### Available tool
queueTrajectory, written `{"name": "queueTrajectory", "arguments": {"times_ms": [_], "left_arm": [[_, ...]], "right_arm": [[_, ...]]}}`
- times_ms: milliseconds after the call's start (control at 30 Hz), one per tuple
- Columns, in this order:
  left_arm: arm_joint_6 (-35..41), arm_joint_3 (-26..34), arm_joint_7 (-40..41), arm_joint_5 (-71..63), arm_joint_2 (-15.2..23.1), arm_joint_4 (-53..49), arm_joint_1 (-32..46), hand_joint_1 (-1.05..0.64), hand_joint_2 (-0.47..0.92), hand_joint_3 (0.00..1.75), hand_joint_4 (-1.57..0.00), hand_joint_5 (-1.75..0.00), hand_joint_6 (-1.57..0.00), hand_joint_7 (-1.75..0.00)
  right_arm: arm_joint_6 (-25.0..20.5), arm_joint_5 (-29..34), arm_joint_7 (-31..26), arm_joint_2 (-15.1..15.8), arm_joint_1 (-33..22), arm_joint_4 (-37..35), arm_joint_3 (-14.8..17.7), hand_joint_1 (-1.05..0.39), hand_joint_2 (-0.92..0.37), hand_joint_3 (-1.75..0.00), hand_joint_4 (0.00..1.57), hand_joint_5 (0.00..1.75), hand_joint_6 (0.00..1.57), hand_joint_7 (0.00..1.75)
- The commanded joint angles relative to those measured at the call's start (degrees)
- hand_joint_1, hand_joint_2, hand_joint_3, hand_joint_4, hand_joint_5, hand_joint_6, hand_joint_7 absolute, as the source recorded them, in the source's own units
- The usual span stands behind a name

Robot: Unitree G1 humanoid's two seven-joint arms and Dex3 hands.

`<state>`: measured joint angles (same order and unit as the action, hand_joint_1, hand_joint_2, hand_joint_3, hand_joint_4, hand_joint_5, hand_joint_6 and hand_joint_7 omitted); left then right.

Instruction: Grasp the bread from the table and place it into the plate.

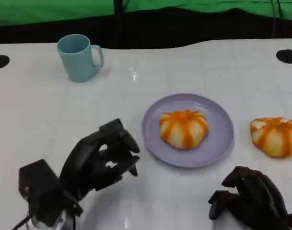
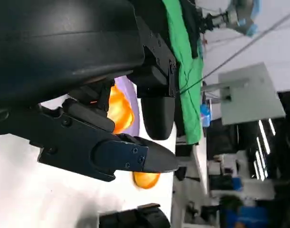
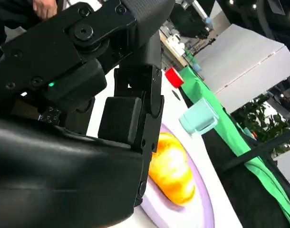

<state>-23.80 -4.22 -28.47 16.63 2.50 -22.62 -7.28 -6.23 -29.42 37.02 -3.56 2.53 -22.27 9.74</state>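
Centrally, one bread (image 1: 184,128) on the plate (image 1: 222,143), another bread (image 1: 276,136) beside it; both robot hands empty, fingers loosely curled.

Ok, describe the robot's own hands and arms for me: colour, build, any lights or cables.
Both hands are black and many-fingered, with blocky segmented fingers. The left hand sits on a boxy black wrist block, with a thin dark cable trailing below it. The right hand looks glossier and rounded. Up close, the right hand's fingers show round screw heads and a small green light; the left hand's fingers show small screws.

One bread (image 1: 184,128) lies on the plate (image 1: 222,143), another bread (image 1: 276,136) right of it.
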Motion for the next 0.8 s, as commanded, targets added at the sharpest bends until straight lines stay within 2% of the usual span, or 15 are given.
{"name": "queueTrajectory", "arguments": {"times_ms": [33, 200, 300, 500, 800], "left_arm": [[3.7, 2.4, -2.9, 6.3, -2.2, 2.4, 3.3, -0.69, 0.92, 0.33, -0.73, -1.75, -0.53, -1.72], [8.1, 3.4, -4.1, 8.7, -3.1, 5.1, 5.8, -0.70, 0.92, 0.32, -0.83, -1.75, -0.58, -1.75], [13.4, 4.3, -6.9, 13.6, -3.7, 7.0, 7.8, -0.69, 0.92, 0.31, -0.86, -1.75, -0.61, -1.75], [19.8, 5.6, -8.8, 17.3, -4.5, 8.8, 10.4, -0.73, 0.92, 0.19, -0.90, -1.75, -0.67, -1.75], [20.7, 7.8, -11.2, 17.2, -4.9, 7.3, 9.8, -0.76, 0.92, 0.17, -0.94, -1.75, -0.72, -1.75]], "right_arm": [[0.0, -0.5, 0.3, 0.9, 0.2, -0.1, 0.8, -1.05, -0.72, 0.00, 1.57, 0.74, 1.57, 0.37], [0.1, 0.0, -0.4, 0.9, 0.2, 0.3, 0.6, -1.05, -0.72, 0.00, 1.57, 0.75, 1.57, 0.39], [0.1, -0.3, 0.1, 1.1, 0.4, 0.0, 0.7, -1.04, -0.73, -0.01, 1.57, 0.74, 1.57, 0.37], [0.0, -0.9, 1.3, 1.5, 0.8, -0.9, 1.1, -1.03, -0.72, 0.00, 1.57, 0.73, 1.57, 0.36], [0.5, -0.6, 1.3, 1.7, 0.9, -1.1, 1.3, -1.05, -0.73, 0.00, 1.57, 0.74, 1.57, 0.38]]}}
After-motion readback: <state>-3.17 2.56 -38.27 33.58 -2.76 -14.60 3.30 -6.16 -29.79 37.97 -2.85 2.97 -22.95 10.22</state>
